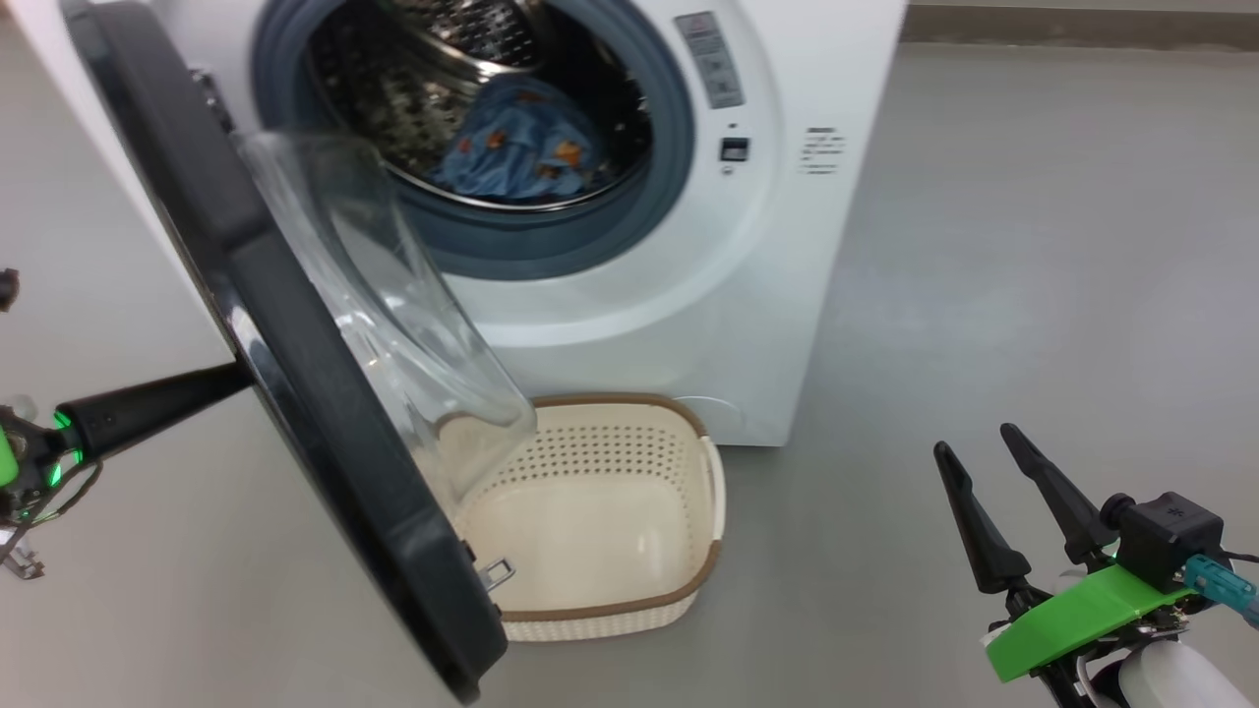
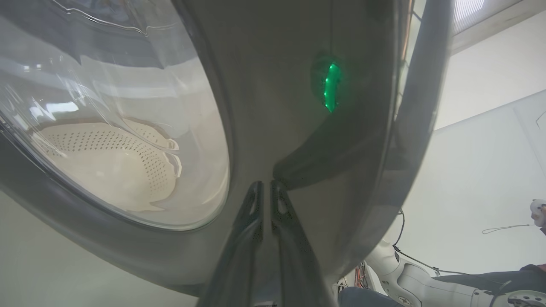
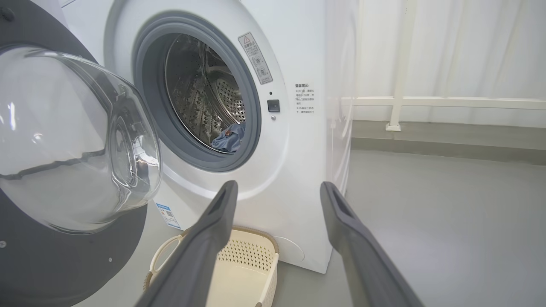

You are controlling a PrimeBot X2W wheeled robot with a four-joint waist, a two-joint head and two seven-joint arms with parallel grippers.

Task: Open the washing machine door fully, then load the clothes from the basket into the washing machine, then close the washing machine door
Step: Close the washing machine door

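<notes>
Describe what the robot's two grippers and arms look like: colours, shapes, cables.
Right gripper: two long, tapering black fingers on a bright green bracket, with a small black box, a teal connector and a rounded white forearm below. Left gripper: the same dark tapered fingers, green lights glowing at its base, with thin dark cables hanging below it.

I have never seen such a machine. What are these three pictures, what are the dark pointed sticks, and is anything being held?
The sticks are a robot's two claws. One picture comes from its head, and one from each wrist. The left claw is shut, its tips against the outside of the washing machine door, which stands partly open. The right claw is open and holds nothing. The clothes lie inside the washing machine. The basket on the floor looks empty.
</notes>
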